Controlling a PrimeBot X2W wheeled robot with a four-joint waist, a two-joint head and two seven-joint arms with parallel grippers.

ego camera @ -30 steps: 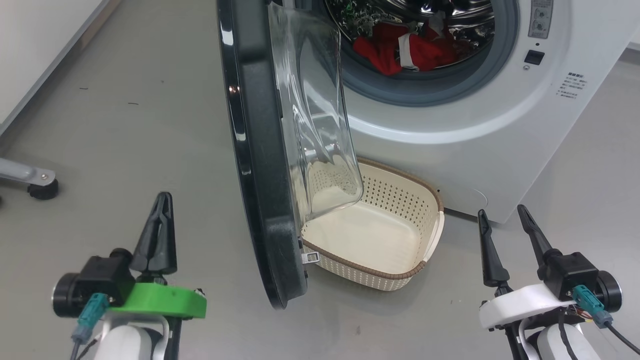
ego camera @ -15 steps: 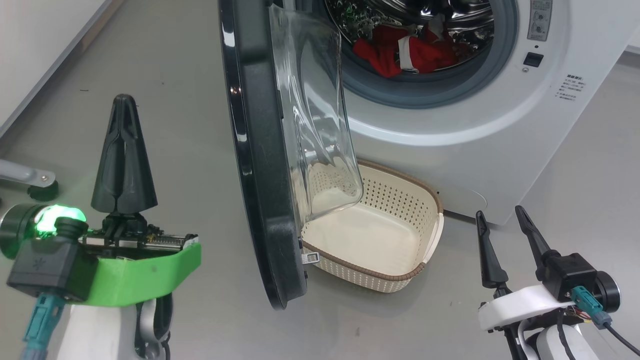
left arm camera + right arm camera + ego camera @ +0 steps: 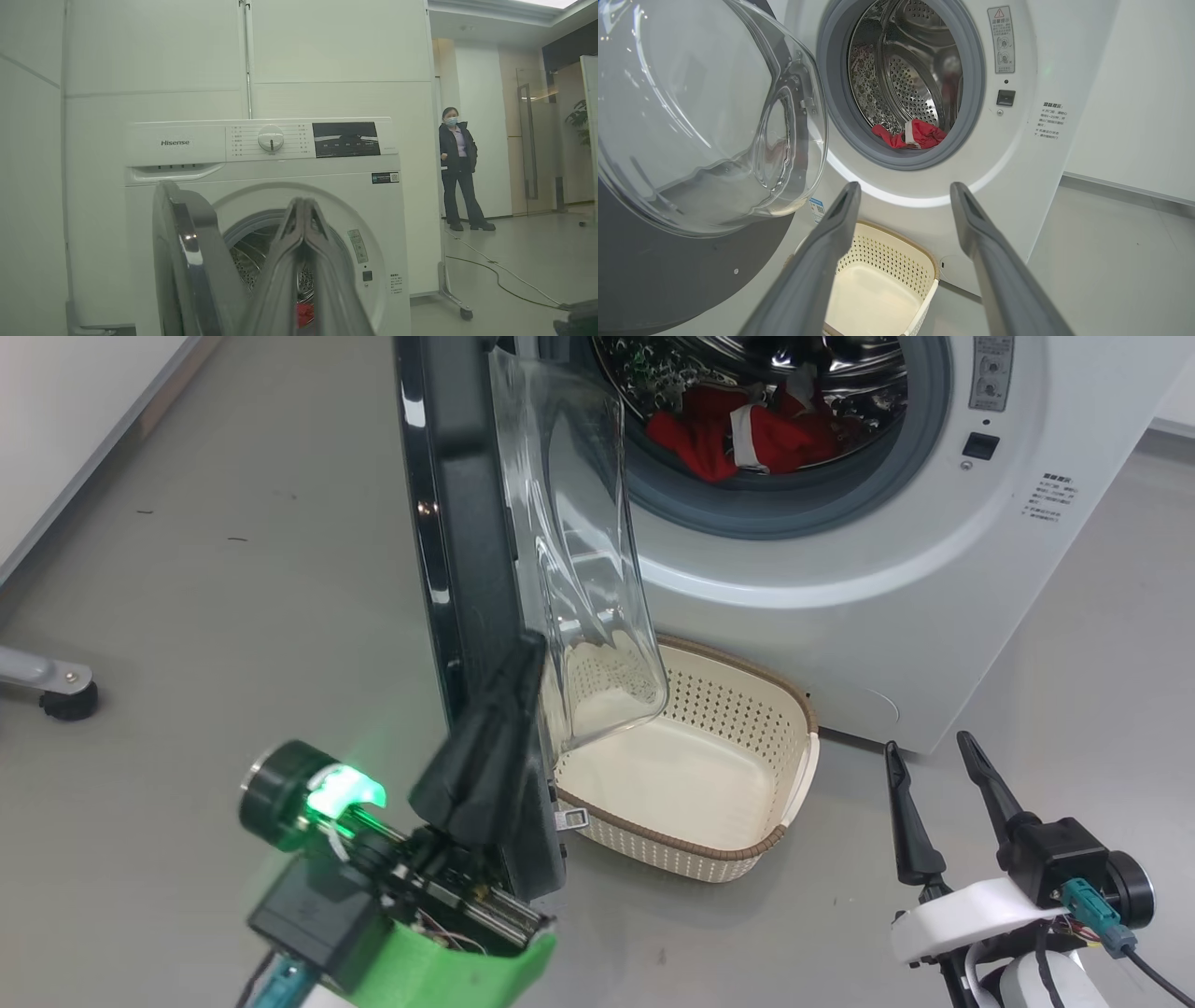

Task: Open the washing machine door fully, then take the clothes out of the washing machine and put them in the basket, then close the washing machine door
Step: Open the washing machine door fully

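Head view, left gripper (image 3: 521,665) clenched on nothing, tips close against near edge of half-open washing machine door (image 3: 467,569); right gripper (image 3: 926,745) released, near right; red clothes (image 3: 738,439) far inside washing machine (image 3: 840,569); basket (image 3: 795,775) on floor under door glass

Look at that gloss on the black plastic rim of the round washing machine door (image 3: 457,523), smooth clear glass centre; shiny perforated steel drum (image 3: 920,79), soft red cloth jersey (image 3: 738,439), matt cream perforated plastic basket (image 3: 738,705).

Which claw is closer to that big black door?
Left. The left gripper, shut, is right at the door, near its bottom; the right gripper, open, sits beyond the basket.
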